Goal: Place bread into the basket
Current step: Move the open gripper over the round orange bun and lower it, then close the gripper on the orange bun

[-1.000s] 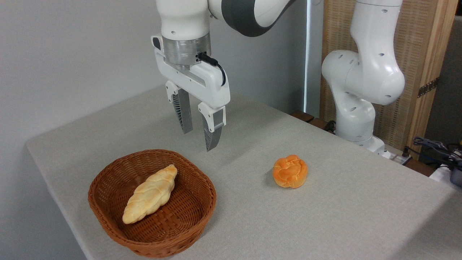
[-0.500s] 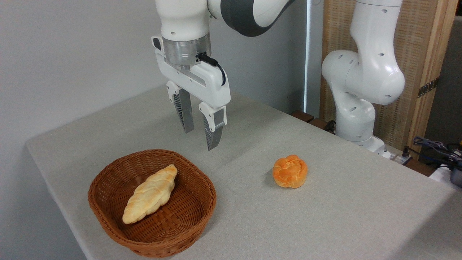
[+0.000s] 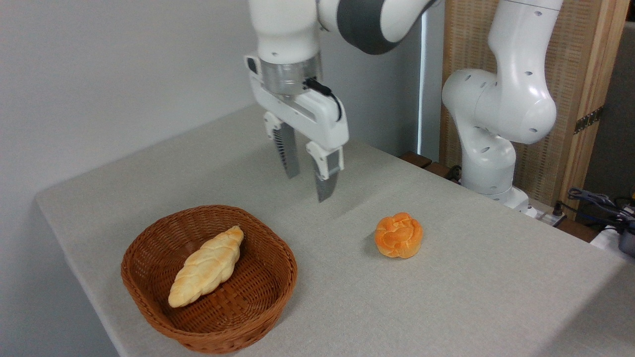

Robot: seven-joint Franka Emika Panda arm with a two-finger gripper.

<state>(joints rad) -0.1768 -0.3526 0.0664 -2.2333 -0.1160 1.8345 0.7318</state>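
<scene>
Bread (image 3: 399,235) sitting alone on bench (image 3: 471,277), probably light, squashy; hand (image 3: 308,184) hovering with fingers apart, should be pinching its round sides gently

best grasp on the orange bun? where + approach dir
Grip the orange bun across its rounded sides, coming straight down from above. It sits flat on the table with clear space all round, and its knotted top offers no handle. The gripper hangs open, up and to the left of it.
</scene>
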